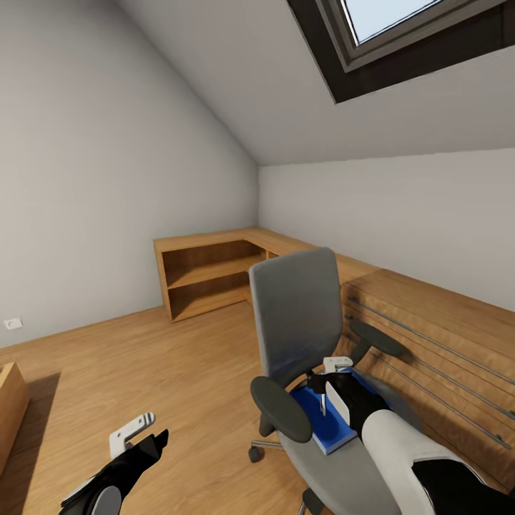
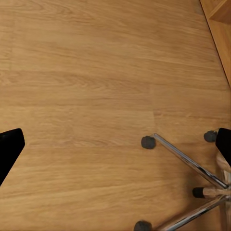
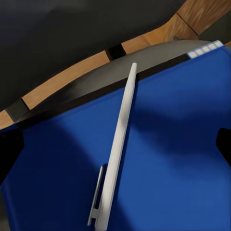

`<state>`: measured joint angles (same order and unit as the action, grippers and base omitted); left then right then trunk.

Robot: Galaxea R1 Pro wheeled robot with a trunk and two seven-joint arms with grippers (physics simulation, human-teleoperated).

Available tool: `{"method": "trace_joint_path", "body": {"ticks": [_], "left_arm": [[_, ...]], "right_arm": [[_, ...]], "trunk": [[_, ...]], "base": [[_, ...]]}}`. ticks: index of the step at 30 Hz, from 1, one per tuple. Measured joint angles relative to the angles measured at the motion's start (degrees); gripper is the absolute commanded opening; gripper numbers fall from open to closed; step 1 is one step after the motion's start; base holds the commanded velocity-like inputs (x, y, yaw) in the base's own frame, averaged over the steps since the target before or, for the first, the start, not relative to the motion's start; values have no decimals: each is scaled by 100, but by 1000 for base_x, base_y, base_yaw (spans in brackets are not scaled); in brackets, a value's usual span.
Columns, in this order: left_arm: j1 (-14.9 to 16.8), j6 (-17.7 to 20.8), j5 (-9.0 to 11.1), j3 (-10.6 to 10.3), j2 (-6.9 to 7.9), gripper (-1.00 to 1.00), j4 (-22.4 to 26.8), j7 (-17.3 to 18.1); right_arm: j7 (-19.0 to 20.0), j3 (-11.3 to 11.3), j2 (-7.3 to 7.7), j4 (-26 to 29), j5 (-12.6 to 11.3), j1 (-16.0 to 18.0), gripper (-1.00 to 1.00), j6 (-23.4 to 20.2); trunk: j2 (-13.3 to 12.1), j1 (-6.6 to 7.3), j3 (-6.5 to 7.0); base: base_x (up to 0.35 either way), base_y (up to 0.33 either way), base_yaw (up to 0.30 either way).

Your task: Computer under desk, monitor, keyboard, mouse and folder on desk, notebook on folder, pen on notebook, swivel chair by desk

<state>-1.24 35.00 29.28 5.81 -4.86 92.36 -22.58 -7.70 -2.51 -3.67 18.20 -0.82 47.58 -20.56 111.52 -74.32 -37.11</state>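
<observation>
The swivel chair (image 1: pixel 297 315) stands in the middle of the bedroom floor, grey with black armrests. On its seat lies the blue folder (image 1: pixel 325 429), and a slim white pen (image 3: pixel 118 144) rests across the folder (image 3: pixel 168 159). My right gripper (image 1: pixel 335 379) hovers just above the folder, open, with its fingers either side of the pen in the right wrist view (image 3: pixel 115 149). Low at the chair's left, my left gripper (image 1: pixel 139 436) hangs open over bare floor (image 2: pixel 115 144), near the chair's chrome base (image 2: pixel 192 163). The desk, monitor, keyboard, mouse, computer and notebook are out of view.
Low light-wood shelving (image 1: pixel 214 272) runs along the far wall and joins a wooden slatted unit (image 1: pixel 429 343) close behind the chair on the right. Another wooden piece (image 1: pixel 11 408) pokes in at the left edge. Open wood floor (image 1: pixel 143 357) lies left of the chair.
</observation>
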Motion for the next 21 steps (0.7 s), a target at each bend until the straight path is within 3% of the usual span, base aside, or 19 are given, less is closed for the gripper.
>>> {"method": "trace_joint_path", "body": {"ticks": [5, 21], "left_arm": [[0, 0, 0, 2, -9, 100, 0, 3], [0, -8, -1, -5, -12, 100, 0, -2]], "right_arm": [[-2, -2, 5, -1, -3, -3, 100, 5], [2, -5, 6, -7, -7, -2, 100, -26]], "trunk": [[0, 0, 0], [640, -351, -287]], "base": [[0, 0, 0], [0, 0, 0]]}}
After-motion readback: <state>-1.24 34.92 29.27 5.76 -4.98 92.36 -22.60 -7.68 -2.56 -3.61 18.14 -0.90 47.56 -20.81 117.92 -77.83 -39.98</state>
